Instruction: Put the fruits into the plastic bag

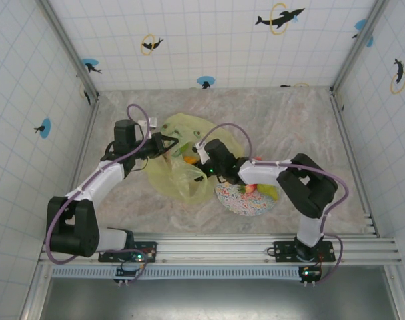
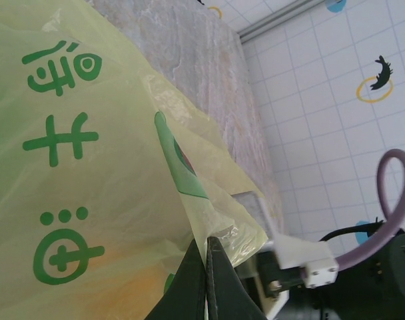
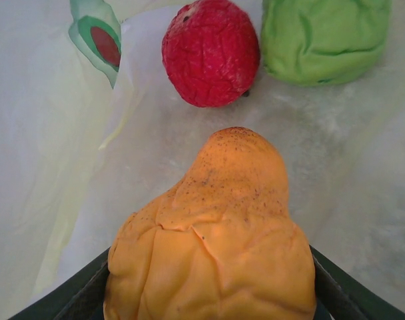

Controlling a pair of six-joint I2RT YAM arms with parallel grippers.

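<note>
- My left hand point(image 2: 208, 245) is clenched on the rim of the bag point(image 2: 89, 167), with a fold of the film pinched between the fingers.
- Bag: thin, yellow-green, translucent, with green print. It lies crumpled on the surface point(image 1: 289, 127) between my two arms.
- My right hand point(image 3: 209, 290) is grasping an orange point(image 3: 222, 220) pear-shaped fruit, a finger on each side, at the bag's mouth.
- Orange fruit: soft, creased skin with brown speckles toward its narrower far end.
- A red apple point(image 3: 211, 53) and a green fruit point(image 3: 322, 40) lie just beyond it on the bag's film. They are side by side, and both are wrinkled.
- The plate point(image 1: 246, 205) sits just right of the bag, with small red and yellow-green pieces point(image 1: 259, 190) on it.
</note>
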